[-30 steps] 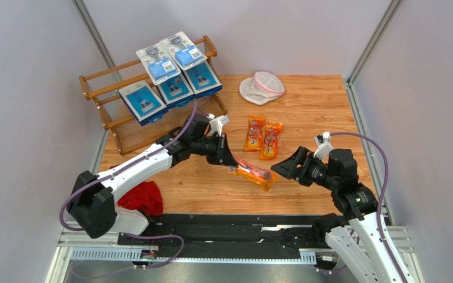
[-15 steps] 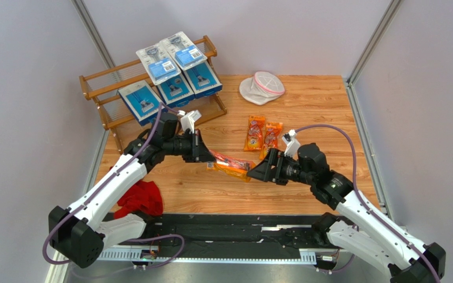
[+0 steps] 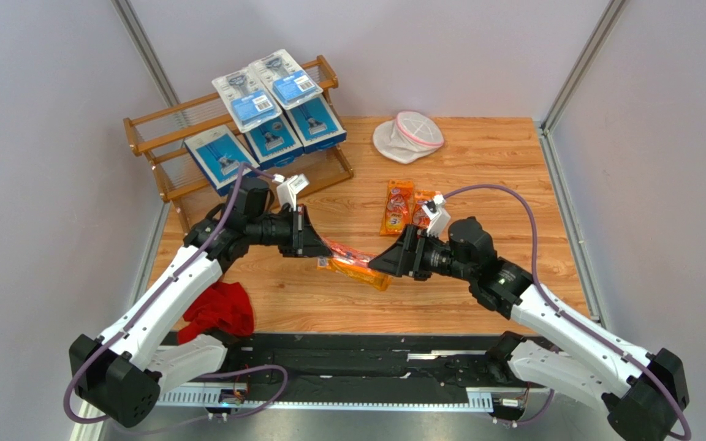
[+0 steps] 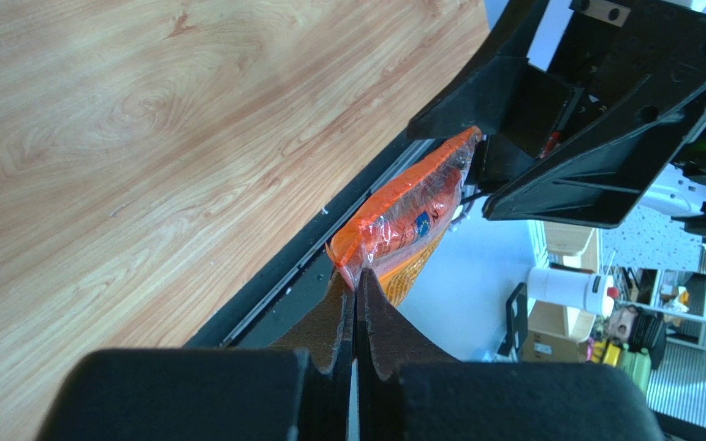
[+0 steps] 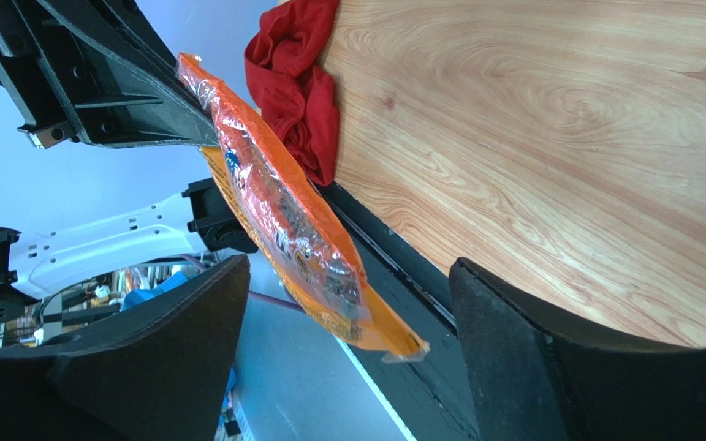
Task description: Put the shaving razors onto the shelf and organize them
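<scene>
**Handover closing in: R pincer (image 3: 380, 262) reaches the bag (image 3: 352, 265)**

L pincer (image 3: 315, 253) stays clamped on one end of the bag, held above the table (image 3: 476, 165). R pincer, well apart a sec ago, has come in. Its jaws are wide w/ the bag's free end between them, not gripped yet. Probably a pass or regrip before shelving. Beyond lie two loose bags (image 3: 409, 213). Shelf (image 3: 165, 118) at far left already carries boxes (image 3: 269, 138).

No readable text; print on orange bag (image 5: 283, 211), blue boxes (image 3: 272, 140) too small.
</scene>
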